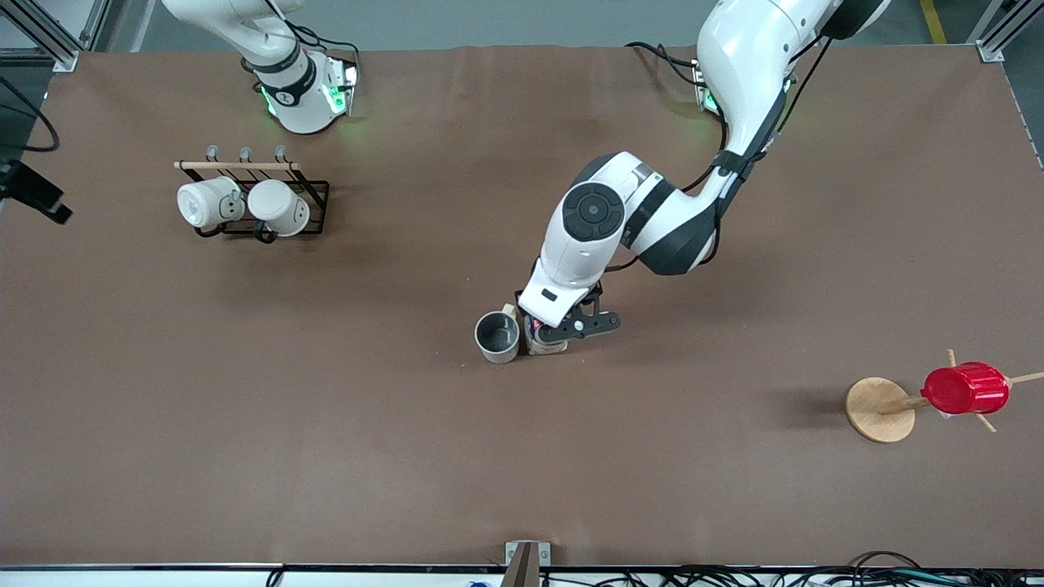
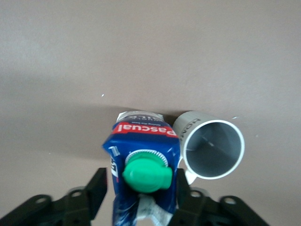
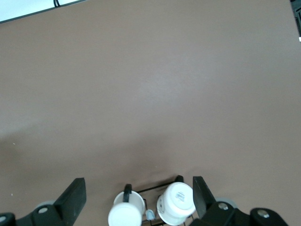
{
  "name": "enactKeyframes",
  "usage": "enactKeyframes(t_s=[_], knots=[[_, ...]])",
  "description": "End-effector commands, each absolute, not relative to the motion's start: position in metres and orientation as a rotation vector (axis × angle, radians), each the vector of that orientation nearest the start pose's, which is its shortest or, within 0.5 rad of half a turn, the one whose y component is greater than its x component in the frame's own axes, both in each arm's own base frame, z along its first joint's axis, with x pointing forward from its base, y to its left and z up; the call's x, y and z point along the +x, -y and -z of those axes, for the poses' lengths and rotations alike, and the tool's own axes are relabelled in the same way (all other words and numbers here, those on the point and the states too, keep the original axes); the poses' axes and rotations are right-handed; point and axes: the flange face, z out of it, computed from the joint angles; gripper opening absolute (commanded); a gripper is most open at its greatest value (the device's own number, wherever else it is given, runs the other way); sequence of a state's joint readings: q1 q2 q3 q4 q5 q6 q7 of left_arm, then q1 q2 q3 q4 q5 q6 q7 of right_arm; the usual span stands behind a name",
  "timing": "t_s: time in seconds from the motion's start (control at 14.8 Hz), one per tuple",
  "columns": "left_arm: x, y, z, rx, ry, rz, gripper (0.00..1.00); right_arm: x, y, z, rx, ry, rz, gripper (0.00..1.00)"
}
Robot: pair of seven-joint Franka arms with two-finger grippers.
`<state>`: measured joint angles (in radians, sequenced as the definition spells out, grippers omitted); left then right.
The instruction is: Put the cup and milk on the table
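Note:
The milk (image 1: 546, 347), a small carton with a blue top and a green cap, stands on the brown table (image 1: 326, 456) near its middle. The cup (image 1: 497, 336), cream-white with a dark grey inside, stands upright right beside it, toward the right arm's end. My left gripper (image 1: 545, 333) is down over the milk (image 2: 141, 141). In the left wrist view my left gripper (image 2: 141, 188) has a finger on each side of the carton, with a thin gap at one finger. The cup (image 2: 214, 148) is just outside the other finger. My right gripper (image 3: 138, 197) is open and empty above the mug rack, and the arm is moving.
A black wire rack (image 1: 314, 191) with two whiter mugs (image 1: 245, 204) stands near the right arm's base. A wooden peg stand (image 1: 879, 409) with a red ribbed cup (image 1: 965, 389) on it is toward the left arm's end, nearer the front camera.

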<state>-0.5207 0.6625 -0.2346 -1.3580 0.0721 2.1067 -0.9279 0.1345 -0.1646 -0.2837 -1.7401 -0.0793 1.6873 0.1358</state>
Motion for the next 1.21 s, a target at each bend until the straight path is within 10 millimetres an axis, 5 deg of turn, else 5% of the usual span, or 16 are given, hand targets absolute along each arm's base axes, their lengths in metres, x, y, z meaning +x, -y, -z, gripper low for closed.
enactKeyframes(t_s=[0.0,0.2,0.54,0.88,1.15], knots=[[0.566,0.475,-0.370,-3.248,0.326,0.084,1.00,0.502,0.106,-0.647,-3.190,-0.397,0.176,1.00],[0.572,0.464,-0.398,-3.236,0.314,0.166,1.00,0.496,0.144,-0.651,-3.223,-0.316,0.188,1.00],[0.598,0.392,-0.451,-3.097,0.290,0.272,1.00,0.518,0.139,-0.658,-3.202,-0.253,0.207,1.00],[0.630,0.261,-0.525,-3.068,0.195,0.223,1.00,0.528,0.127,-0.652,-3.157,-0.236,-0.006,1.00],[0.628,0.179,-0.569,-3.068,0.143,0.146,1.00,0.522,0.121,-0.634,-3.148,-0.214,-0.062,1.00]])
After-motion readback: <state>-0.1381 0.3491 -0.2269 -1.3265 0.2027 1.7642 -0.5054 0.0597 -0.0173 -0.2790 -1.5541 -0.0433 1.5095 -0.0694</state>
